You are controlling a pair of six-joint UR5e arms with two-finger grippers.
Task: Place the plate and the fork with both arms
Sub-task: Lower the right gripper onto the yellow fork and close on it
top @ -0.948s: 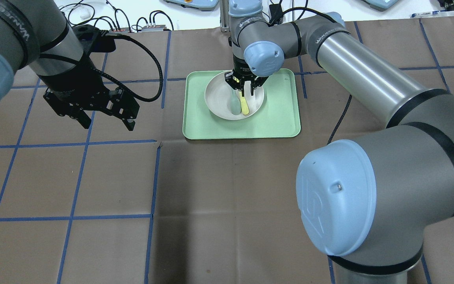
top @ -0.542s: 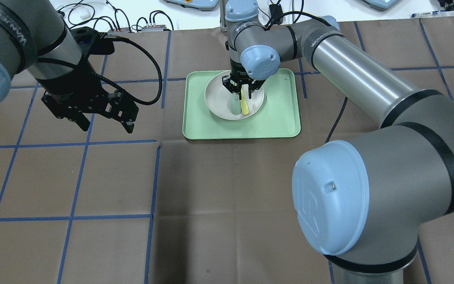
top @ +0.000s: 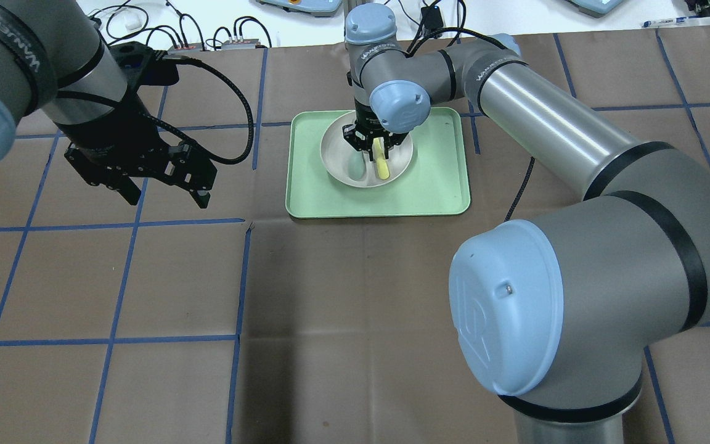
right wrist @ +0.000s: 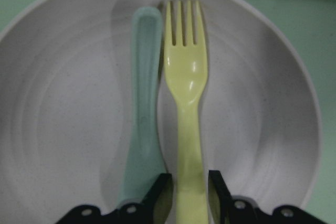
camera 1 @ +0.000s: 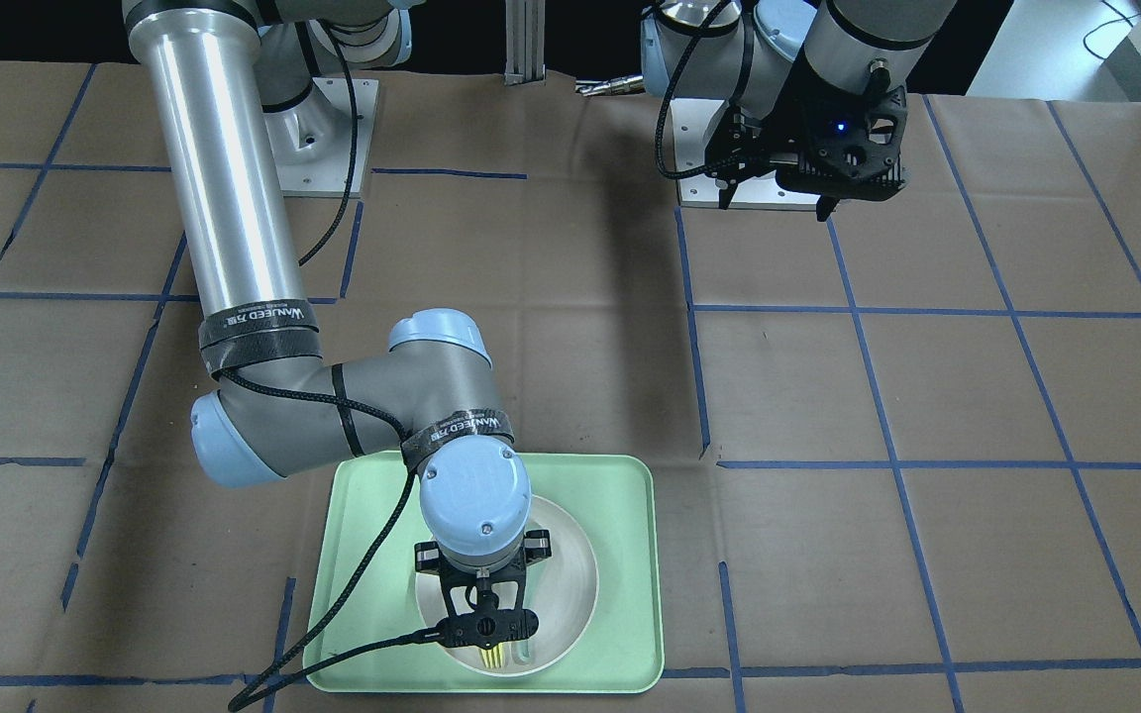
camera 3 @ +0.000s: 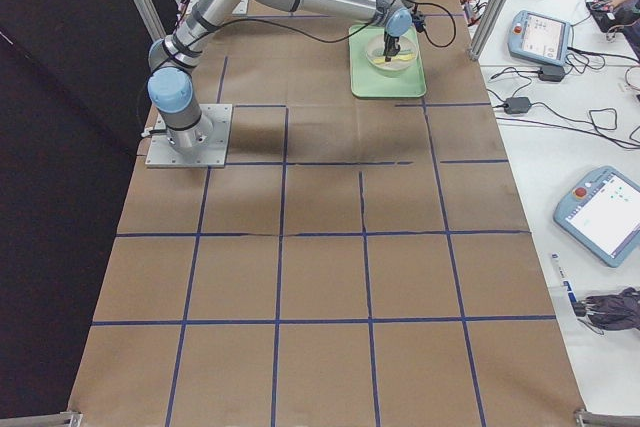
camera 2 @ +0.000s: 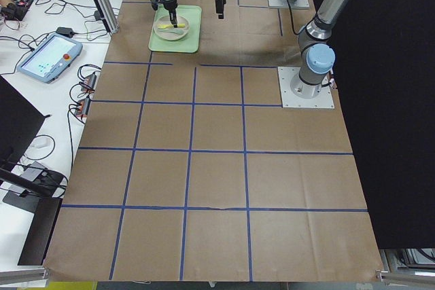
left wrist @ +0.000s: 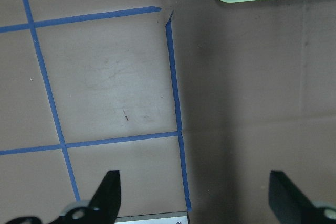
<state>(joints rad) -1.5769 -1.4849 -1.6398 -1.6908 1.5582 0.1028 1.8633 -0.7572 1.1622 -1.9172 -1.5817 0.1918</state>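
Right gripper [right wrist: 189,184] has sunk inside the plate [right wrist: 68,145] on the tray [top: 435,185], jaws narrowly flanking the fork [right wrist: 186,77]; left gripper [top: 169,198] gapes empty, well off the tray.

Overhead view: the right arm [top: 540,123] crossed from the lower right to the tray [top: 441,185], its wrist covering the upper part of the plate [top: 336,154]. The tray's lower and right margins lay exposed. Right wrist view: the right tool [right wrist: 190,182] straddled the handle of the fork [right wrist: 186,77] with little slack on either side; contact could not be judged. The spoon [right wrist: 144,77] lay just beside the fork on the left, its broad end under the left finger [right wrist: 160,195]. Bare bench [top: 262,185] separated the tray from the left tool [top: 168,198], which hung wide-jawed at centre left.
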